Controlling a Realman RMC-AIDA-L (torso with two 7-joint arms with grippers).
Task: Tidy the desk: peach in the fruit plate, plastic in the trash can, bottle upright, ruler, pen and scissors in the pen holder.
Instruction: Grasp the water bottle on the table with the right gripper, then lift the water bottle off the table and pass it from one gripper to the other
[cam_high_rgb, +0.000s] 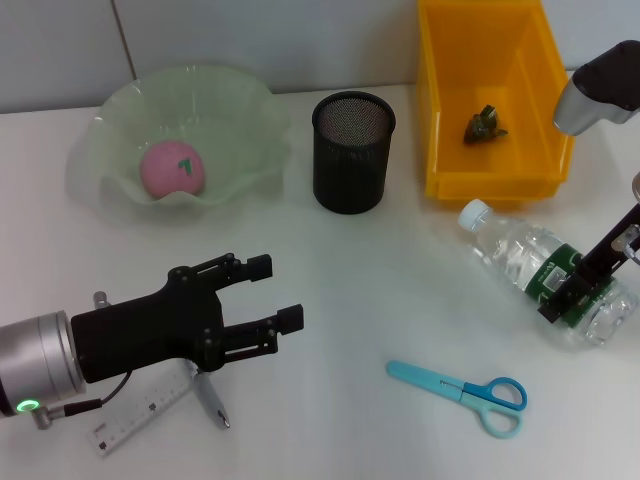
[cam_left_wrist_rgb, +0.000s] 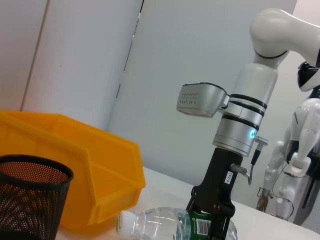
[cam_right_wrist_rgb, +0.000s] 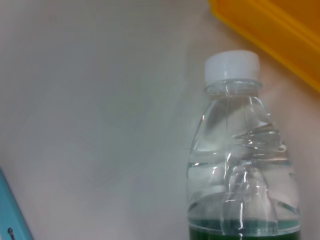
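The clear bottle (cam_high_rgb: 520, 258) with a white cap and green label lies on its side at the right. My right gripper (cam_high_rgb: 570, 295) reaches down over its label and is shut on it; the left wrist view shows the same grip on the bottle (cam_left_wrist_rgb: 160, 224). The pink peach (cam_high_rgb: 173, 168) sits in the green glass fruit plate (cam_high_rgb: 115, 110). Crumpled plastic (cam_high_rgb: 484, 125) lies in the yellow trash can (cam_high_rgb: 445, 120). Blue scissors (cam_high_rgb: 462, 392) lie at the front. My left gripper (cam_high_rgb: 277, 291) hovers open above the ruler (cam_high_rgb: 135, 415) and the pen (cam_high_rgb: 212, 400). The black mesh pen holder (cam_high_rgb: 352, 150) stands upright.
The pen holder stands between the fruit plate and the trash can at the back. A white wall runs behind the table. The bottle's cap (cam_right_wrist_rgb: 232, 66) points toward the trash can's front wall (cam_right_wrist_rgb: 280, 30).
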